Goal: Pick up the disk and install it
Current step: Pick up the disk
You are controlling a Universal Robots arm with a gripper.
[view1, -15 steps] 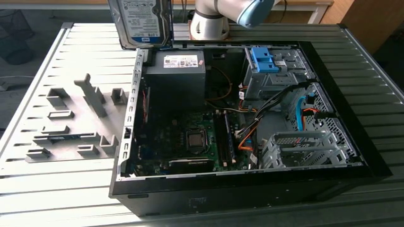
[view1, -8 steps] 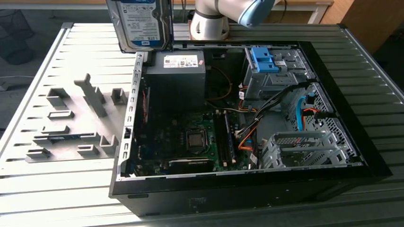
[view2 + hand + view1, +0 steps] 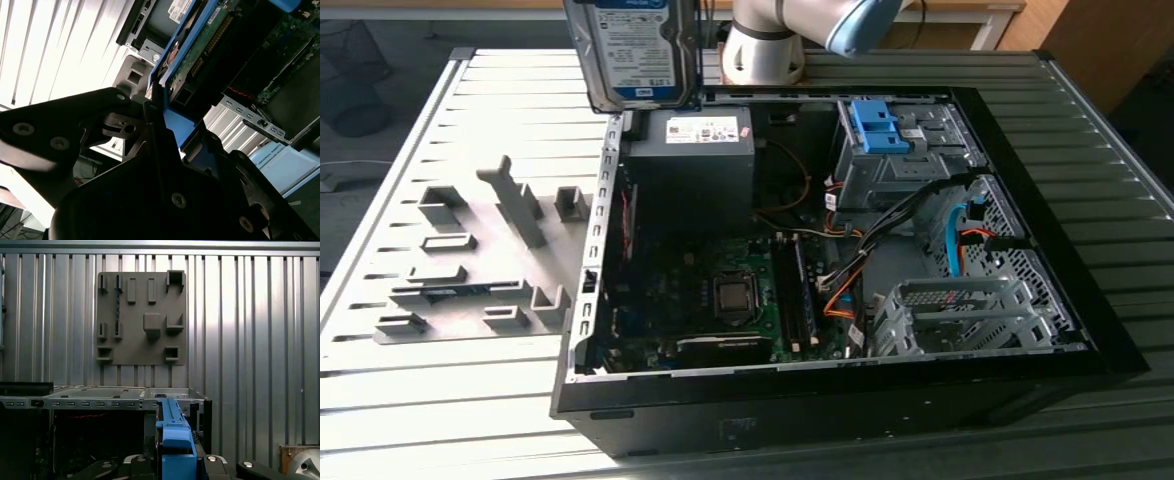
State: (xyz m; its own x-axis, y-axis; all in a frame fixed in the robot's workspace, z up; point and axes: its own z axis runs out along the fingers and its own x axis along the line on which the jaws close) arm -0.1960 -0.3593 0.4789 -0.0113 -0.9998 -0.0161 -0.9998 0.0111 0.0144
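The disk (image 3: 634,50), a silver drive with a white-and-blue label, hangs upright in the air above the back corner of the open computer case (image 3: 1067,330), on the exterior view's left. Its top end runs out of the picture. In the second wrist view my gripper (image 3: 159,112) is shut on the disk's blue frame (image 3: 175,65), and the green circuit board (image 3: 212,42) on its underside shows beyond. In the first wrist view the disk's blue edge (image 3: 172,432) stands between the black gripper links, over the case's rim.
Inside the case are a dark grey box with a white sticker (image 3: 700,150), a drive cage holding a bare blue bracket (image 3: 881,125), cables, and a metal cage (image 3: 961,315) at the front. A grey fixture plate (image 3: 480,255) lies on the slatted table. The arm's base (image 3: 767,45) stands behind.
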